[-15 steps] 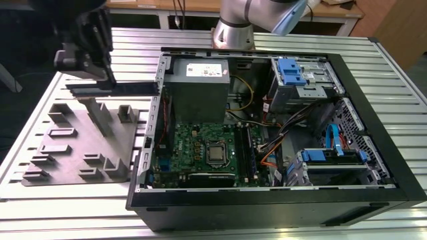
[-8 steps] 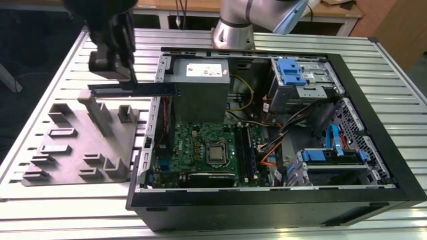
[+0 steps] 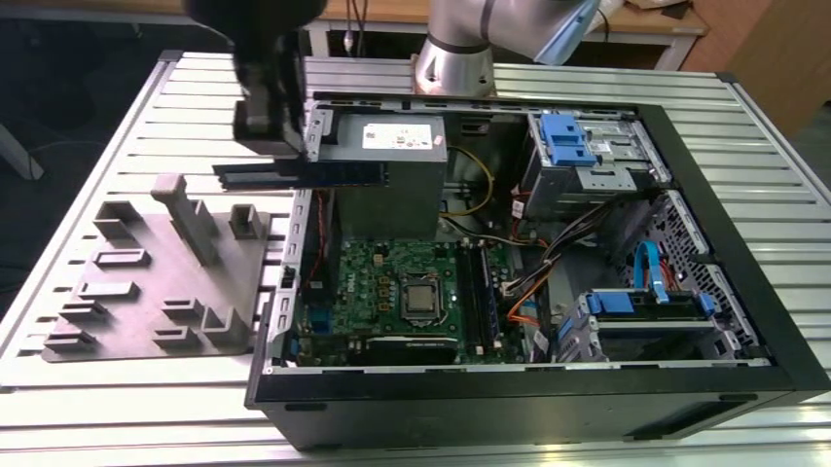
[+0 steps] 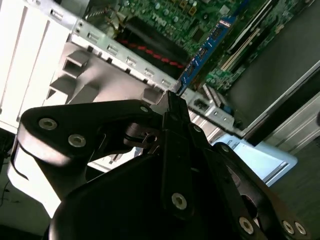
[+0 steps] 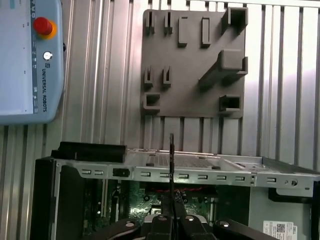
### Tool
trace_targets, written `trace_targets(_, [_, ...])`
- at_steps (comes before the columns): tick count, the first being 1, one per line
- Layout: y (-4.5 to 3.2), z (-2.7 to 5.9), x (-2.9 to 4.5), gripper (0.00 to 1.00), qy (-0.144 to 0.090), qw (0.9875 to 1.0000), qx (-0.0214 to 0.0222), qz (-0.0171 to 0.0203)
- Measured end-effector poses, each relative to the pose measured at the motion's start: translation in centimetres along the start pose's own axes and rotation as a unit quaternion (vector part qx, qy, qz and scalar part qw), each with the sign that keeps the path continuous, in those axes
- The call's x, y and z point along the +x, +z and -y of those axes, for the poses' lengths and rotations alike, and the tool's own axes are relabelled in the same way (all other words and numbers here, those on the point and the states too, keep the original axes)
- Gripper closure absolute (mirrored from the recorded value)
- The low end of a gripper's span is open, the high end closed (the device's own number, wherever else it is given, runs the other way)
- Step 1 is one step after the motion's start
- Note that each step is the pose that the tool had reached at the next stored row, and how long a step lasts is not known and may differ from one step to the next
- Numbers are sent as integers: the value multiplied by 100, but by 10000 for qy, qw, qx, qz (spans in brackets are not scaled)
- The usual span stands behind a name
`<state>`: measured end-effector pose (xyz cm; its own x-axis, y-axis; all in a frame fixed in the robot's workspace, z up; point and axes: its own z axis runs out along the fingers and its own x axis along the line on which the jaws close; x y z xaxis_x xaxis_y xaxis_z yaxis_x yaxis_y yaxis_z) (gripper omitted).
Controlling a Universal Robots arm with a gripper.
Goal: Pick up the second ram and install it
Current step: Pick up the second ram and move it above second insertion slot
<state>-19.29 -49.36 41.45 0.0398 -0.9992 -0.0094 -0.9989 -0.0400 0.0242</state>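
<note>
Clamped tight in black metal gripper (image 4: 170, 100): long thin blue-green ram strip (image 4: 202, 55), above edge of open black computer case (image 3: 520, 399).

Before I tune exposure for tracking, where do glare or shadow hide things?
Second wrist view: table blown out white, tool almost black, second ram well lit. First wrist view: table slats glare, case interior in shadow. Exterior view: even light, the second ram clear against the power supply.

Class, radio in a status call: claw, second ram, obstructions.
Claw shut on the second ram. Ram level over the case wall, by the power supply. Cables near memory slots.
</note>
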Motion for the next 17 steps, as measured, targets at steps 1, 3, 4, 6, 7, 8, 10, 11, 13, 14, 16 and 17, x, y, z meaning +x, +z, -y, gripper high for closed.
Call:
trace_targets(1, [0,43,2,91,0,10000,0,0])
trace_targets(3, [-2,130,5,91,0,10000,0,0])
trace_targets(4, [-2,169,7,91,0,10000,0,0])
trace_targets(6, [-2,248,10,91,0,10000,0,0])
trace_targets(7, [-2,286,12,91,-1,10000,0,0])
trace_targets(8, [-3,323,13,91,0,10000,0,0])
trace_targets(10, [-3,402,16,91,0,10000,0,0])
trace_targets(11, [-3,473,18,91,0,10000,0,0])
trace_targets(13, [-3,544,21,91,0,10000,0,0])
trace_targets(14, [-3,580,22,91,0,10000,0,0])
trace_targets(16, [-2,658,24,91,0,10000,0,0])
trace_targets(17, [-2,694,25,91,0,10000,0,0])
